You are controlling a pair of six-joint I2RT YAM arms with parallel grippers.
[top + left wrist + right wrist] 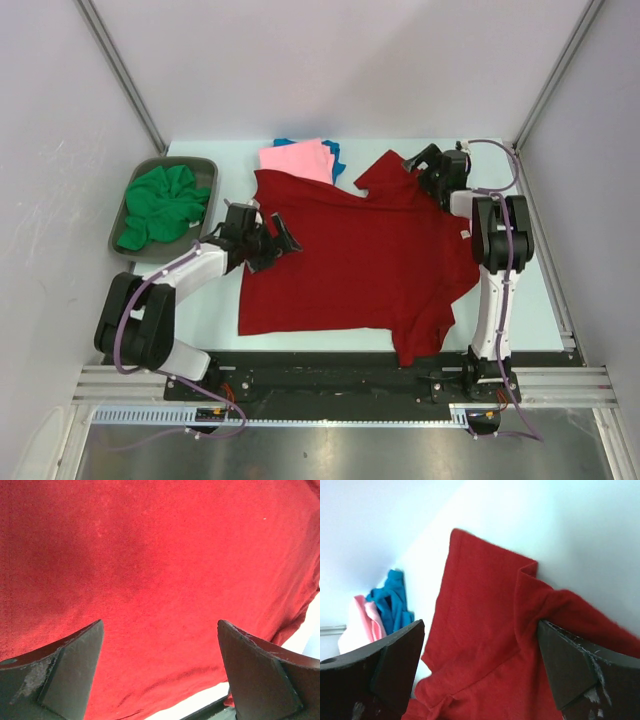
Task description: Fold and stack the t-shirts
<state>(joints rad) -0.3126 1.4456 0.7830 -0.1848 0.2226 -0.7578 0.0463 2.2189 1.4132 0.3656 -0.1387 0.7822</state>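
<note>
**Red t-shirt spread out, both pincers wide apart above it**

The dark red t-shirt (pixel 350 270) lies across the middle of the worktop (pixel 545 300), mostly flat, with its hem towards the left. Its right side is rumpled and runs under the right arm, and one corner sags close to the near edge. A small white tag (pixel 464 235) shows on the cloth beside that arm. One sleeve (pixel 480 595) points to the far right corner, with its edge turned up in a small fold.

The left pincer (pixel 160 624) hangs over the hem end of the red t-shirt, with its two fingers spread wide and nothing between them. From its wrist view, red cloth fills nearly everything below. The right pincer (pixel 480 625) is at the sleeve, likewise spread wide. A bunched ridge of red cloth runs up to one of its fingers (pixel 570 665), though I cannot tell whether the two touch. Neither pincer is clamped on anything.

At the far edge, just beyond the red t-shirt's far side, a folded pink shirt (pixel 297 160) rests on a blue shirt (pixel 334 151), which peeks out on its right. The red cloth reaches the pink one's near edge. To the left, a green shirt (pixel 160 205) sits crumpled in a grey tray (pixel 203 163), well apart from the others.
</note>
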